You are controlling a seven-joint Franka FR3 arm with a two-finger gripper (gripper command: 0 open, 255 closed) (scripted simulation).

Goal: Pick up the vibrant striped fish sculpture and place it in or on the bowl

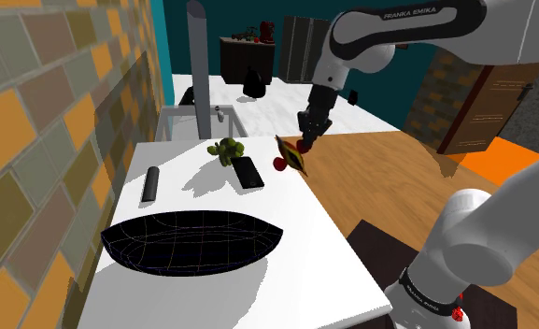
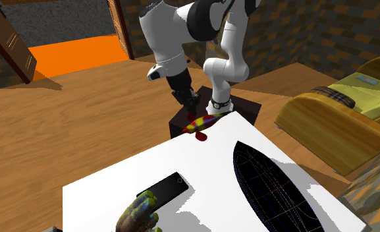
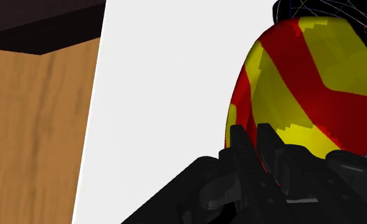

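Shoulder view, from the left: a dark cylinder (image 1: 150,184) lies on the white tabletop (image 1: 295,252), with the long black bowl (image 1: 192,241) just in front of it. Further along sit a green lumpy object (image 1: 228,151) and a flat black slab (image 1: 248,172), almost touching each other. Then comes the striped fish sculpture (image 1: 290,154), right at the tabletop's edge where the wood floor begins, and the gripper (image 1: 304,145) comes down onto it from above.

From where I stand, the fish looks tilted and perhaps raised just off the surface, though I can't be sure. In the wrist view the fingers (image 3: 239,143) stand narrow, with a sliver of red between them, so I take them to be clasping a thin part of the fish, whose red and yellow bands fill the space just beyond.

The step in hand, I'd say, is carrying it to the bowl. To do that well, I'd lift it well clear first, then travel straight to the bowl, with the slab and the green object off to the side. A hold on a thin edge could let the fish swing or slip, so I'd keep the move slow and level. I'd let go only once the fish is low over the bowl's middle.

The 1 container here is the bowl, and nothing lies in it.
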